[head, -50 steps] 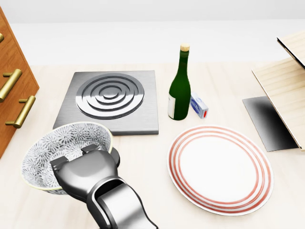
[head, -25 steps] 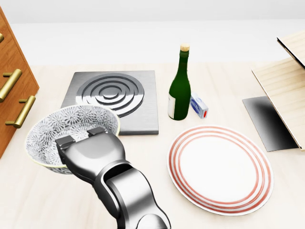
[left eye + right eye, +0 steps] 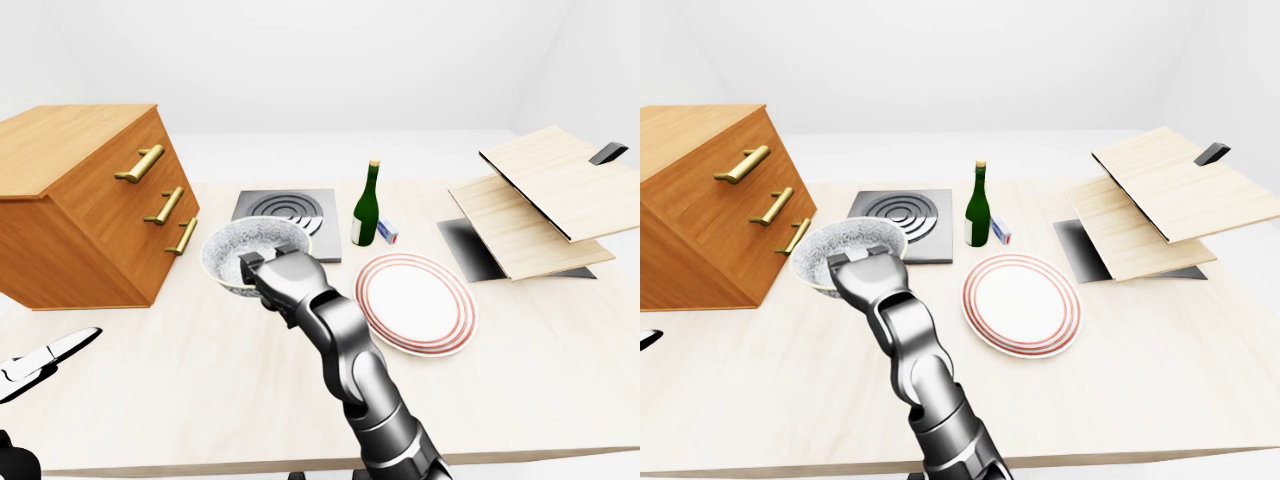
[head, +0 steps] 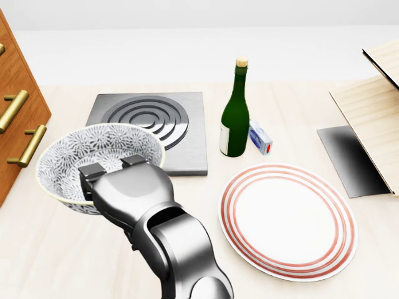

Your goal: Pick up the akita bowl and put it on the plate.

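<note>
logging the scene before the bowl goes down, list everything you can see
akita bowl: 1, white with grey floral pattern, head view left, in the right hand's grip
plate: 1, white with red rings, head view lower right, bare
bottle: 1, dark green, upright above the plate
small box: 1, white and blue, just right of the bottle
hob: 1, grey with ringed burner, left of the bottle
drawer cabinet: 1, brown wood with brass handles, far left
wooden boards: 2, pale, stacked at an angle, far right
dark mat: 1, black, under the boards
table: 1, light wood
right hand: 1, metallic grey, fingers over the bowl's rim
left hand: 1, white and black, left-eye view lower left, holding nothing
</note>
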Robot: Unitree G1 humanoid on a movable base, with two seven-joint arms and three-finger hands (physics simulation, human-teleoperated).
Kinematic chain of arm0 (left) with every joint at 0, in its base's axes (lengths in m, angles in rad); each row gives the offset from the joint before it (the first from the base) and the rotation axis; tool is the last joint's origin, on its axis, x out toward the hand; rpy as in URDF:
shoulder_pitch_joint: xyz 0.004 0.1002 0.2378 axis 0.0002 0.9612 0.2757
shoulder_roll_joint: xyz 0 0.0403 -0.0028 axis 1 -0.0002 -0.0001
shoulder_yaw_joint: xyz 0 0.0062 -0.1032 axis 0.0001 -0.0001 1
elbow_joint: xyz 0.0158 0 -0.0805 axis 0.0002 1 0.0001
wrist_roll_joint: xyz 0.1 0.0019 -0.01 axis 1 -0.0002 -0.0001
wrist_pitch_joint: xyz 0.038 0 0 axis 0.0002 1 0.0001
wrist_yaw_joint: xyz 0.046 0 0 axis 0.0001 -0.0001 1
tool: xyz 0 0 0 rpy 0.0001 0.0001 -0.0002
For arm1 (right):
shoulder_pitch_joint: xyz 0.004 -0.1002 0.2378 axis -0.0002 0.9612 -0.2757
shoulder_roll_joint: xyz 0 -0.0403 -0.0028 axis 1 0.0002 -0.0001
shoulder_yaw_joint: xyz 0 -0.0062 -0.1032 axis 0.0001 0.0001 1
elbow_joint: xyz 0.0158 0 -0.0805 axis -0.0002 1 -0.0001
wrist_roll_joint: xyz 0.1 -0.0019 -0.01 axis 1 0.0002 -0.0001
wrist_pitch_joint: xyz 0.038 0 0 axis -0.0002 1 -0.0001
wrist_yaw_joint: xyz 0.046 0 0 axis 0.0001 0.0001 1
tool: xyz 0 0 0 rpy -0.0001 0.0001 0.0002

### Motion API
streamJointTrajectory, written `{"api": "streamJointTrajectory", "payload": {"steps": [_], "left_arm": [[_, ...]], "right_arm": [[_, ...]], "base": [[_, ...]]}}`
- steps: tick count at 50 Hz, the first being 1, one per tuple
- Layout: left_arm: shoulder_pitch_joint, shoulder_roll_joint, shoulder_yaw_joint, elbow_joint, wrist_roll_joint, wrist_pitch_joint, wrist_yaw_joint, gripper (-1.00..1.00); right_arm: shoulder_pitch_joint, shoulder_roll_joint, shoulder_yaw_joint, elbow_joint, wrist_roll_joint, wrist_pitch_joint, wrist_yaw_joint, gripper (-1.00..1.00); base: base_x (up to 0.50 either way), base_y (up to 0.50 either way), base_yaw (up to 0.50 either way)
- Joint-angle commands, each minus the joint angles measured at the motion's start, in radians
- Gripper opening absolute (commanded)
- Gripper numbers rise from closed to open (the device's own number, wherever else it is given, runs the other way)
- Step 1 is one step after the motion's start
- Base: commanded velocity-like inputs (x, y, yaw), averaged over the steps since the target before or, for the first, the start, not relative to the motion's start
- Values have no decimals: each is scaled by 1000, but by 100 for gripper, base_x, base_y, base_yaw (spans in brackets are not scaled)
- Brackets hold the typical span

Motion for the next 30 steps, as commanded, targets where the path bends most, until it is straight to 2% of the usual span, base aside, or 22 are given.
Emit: {"api": "streamJointTrajectory", "payload": {"steps": [1, 16, 30], "left_arm": [[1, -1, 1, 0, 0, 0, -1, 100], [5, -3, 3, 12, -3, 0, -4, 100], [6, -4, 0, 21, -1, 0, -3, 100]], "right_arm": [[3, 0, -16, -32, -36, 0, 0, -100], [14, 0, -37, -81, -38, 0, 0, -100], [31, -33, -56, -98, -15, 0, 0, -100]], "base": [[0, 0, 0], [0, 0, 0], [0, 0, 0]]}}
